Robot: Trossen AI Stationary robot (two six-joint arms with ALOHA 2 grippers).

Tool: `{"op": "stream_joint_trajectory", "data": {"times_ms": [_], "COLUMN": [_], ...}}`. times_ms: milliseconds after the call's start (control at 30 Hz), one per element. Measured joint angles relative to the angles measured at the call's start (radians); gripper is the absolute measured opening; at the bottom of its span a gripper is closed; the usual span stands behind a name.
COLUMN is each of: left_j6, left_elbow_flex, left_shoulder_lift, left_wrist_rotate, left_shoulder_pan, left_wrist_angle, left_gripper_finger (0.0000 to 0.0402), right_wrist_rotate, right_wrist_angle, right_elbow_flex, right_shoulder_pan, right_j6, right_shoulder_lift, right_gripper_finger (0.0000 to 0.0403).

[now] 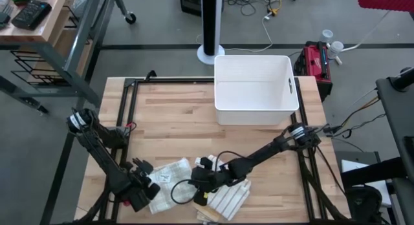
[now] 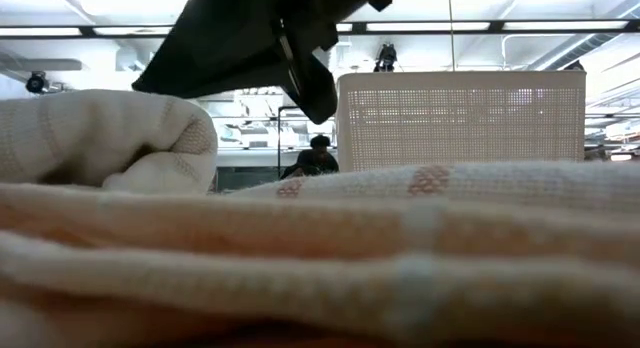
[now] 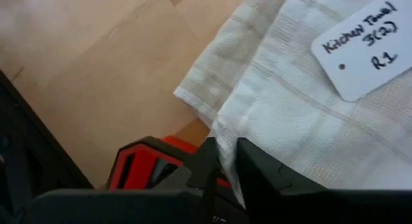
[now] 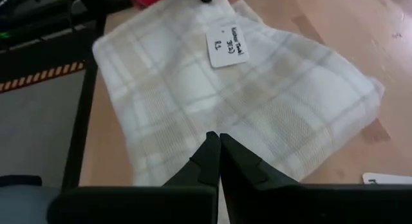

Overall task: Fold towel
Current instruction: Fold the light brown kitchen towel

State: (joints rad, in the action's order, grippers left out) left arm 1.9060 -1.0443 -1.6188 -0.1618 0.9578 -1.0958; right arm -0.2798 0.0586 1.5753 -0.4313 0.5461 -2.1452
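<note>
Plainly, two towels [image 1: 173, 176], one white bin [image 1: 253, 89], two claws.

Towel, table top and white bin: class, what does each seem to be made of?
Towel: woven cloth, probably cotton; visible weave, faint beige plaid, matte.
Table top: wood, jointed pale strips with grain.
White bin: likely plastic; moulded walls with a grid-textured outside, handle slot.
</note>
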Motion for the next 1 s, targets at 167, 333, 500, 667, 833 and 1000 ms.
{"op": "stream_joint_trajectory", "data": {"times_ms": [167, 333, 500, 667, 833, 1000], "left_j6": [0.017, 0.018, 0.013, 0.007, 0.006, -0.07], "left_elbow_flex": [0.017, 0.018, 0.012, 0.012, 0.011, 0.011], "left_shoulder_lift": [0.0, 0.0, 0.014, 0.031, 0.032, 0.033], "left_wrist_rotate": [0.006, -0.003, -0.003, 0.007, -0.008, -0.132], "left_shoulder_pan": [-0.001, -0.001, 0.002, 0.008, 0.01, 0.009], "left_wrist_angle": [0.001, -0.002, 0.001, 0.004, 0.03, 0.182], "left_gripper_finger": [0.0085, 0.0135, 0.0179, 0.0193, 0.0184, 0.0171], "right_wrist_rotate": [0.025, 0.044, 0.053, 0.058, 0.057, 0.057], "right_wrist_angle": [0.008, 0.009, 0.017, 0.084, 0.102, 0.079], "right_elbow_flex": [0.0, 0.0, 0.0, 0.0, 0.0, 0.0], "right_shoulder_pan": [0.001, 0.003, 0.006, 0.009, 0.01, 0.01], "right_j6": [0.003, 0.004, 0.004, 0.03, 0.03, 0.018], "right_shoulder_lift": [-0.018, -0.03, -0.035, -0.037, -0.037, -0.037], "right_gripper_finger": [0.0002, 0.0002, 0.0002, 0.0002, 0.0002, 0.0002]}}
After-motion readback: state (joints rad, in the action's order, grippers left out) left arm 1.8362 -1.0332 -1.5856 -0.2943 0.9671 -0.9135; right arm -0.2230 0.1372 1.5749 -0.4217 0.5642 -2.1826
